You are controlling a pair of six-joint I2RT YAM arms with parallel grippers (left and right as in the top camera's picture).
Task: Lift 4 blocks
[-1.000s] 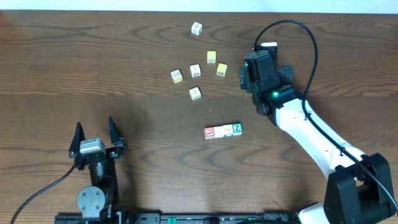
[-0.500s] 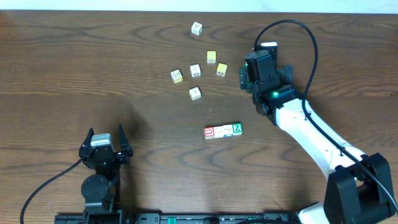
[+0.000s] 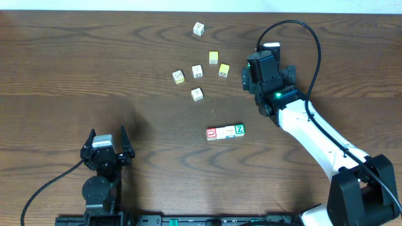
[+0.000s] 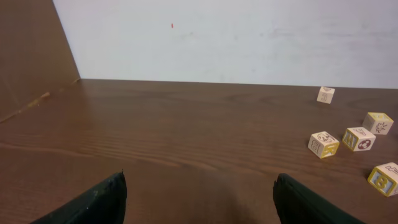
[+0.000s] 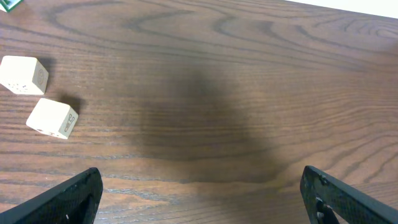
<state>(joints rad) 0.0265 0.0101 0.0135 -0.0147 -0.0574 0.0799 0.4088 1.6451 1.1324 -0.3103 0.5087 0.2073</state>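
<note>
Since the four blocks [image 3: 225, 132] lie touching in a row on the counter [image 3: 75, 63], at seven o'clock from the right gripper [image 5: 200, 186], they seem set for one end-to-end squeeze; it and the left gripper [image 3: 107, 134] stand spread, empty.

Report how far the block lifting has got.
Done: the blocks sit in a touching row on the table. In hand: nothing; left claw and right claw are open, empty, away from the row. Left: gripping and lifting all four.
</note>
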